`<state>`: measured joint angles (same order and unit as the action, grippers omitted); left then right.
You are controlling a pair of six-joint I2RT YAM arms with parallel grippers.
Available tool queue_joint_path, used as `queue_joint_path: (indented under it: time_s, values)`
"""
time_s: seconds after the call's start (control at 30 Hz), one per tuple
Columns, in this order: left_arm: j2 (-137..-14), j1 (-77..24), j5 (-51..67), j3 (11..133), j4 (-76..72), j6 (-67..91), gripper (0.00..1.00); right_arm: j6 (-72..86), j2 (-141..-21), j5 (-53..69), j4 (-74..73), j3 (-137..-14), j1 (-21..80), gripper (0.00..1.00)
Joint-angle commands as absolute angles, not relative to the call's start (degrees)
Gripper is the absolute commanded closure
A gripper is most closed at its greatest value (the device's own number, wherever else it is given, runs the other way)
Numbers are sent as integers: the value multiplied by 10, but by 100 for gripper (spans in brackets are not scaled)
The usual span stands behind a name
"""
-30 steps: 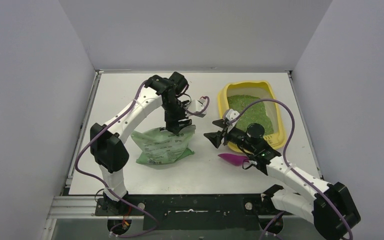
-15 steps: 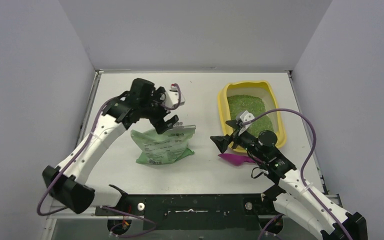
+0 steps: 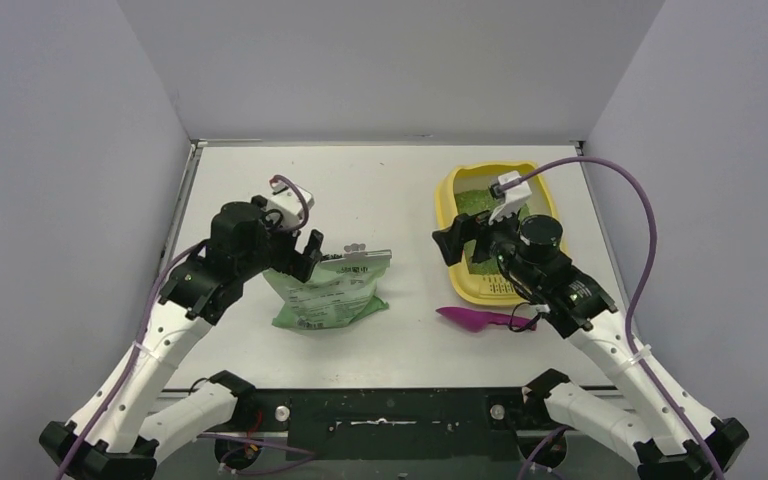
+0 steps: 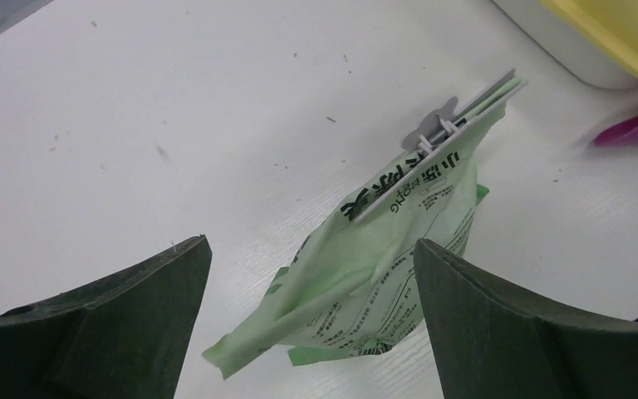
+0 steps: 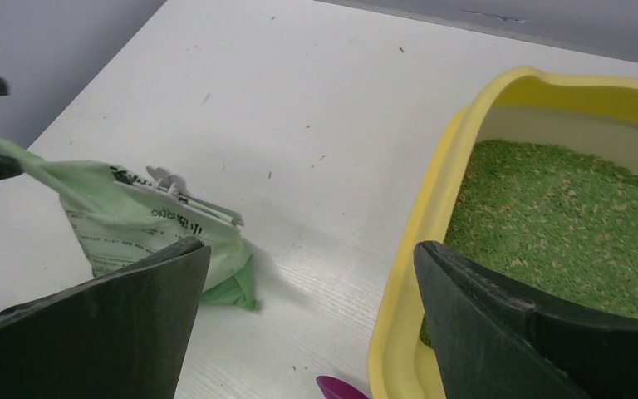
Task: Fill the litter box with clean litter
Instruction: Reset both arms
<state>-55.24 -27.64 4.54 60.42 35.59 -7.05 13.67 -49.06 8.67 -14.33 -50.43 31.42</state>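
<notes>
Both claws stand wide open and have hold of nothing. The left claw [image 4: 309, 249] hangs above the green printed bag [image 3: 325, 295], not touching it. The right claw [image 5: 311, 246] hangs over the left edge of the litter box [image 5: 434, 195].

The litter box sits at the far right of the desk. Clean litter [image 5: 565, 216] lies inside it as an even green layer and covers the floor wherever the floor can be seen. In the top view the right arm hides part of the box, so I cannot tell about that part.

The bag lies on its side to the left, well apart from the box, and a clip [image 4: 444, 129] seems to close its mouth. The magenta scoop [image 3: 472, 317] lies on the desk just beside the near end of the box.

I judge the filling to be done or almost done: the litter is in and both tools are put down. At most, a little levelling is left.
</notes>
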Motion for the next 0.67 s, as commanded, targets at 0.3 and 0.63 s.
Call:
queue_joint_path:
  time_s: [0.3,0.63]
  values:
    - [-472,-280,-296,613,438,101,8,239,-591,-211,-404,-683,301,0]
    - [-456,-298,-352,619,449,124,8,260,-551,-183,-393,-666,301,0]
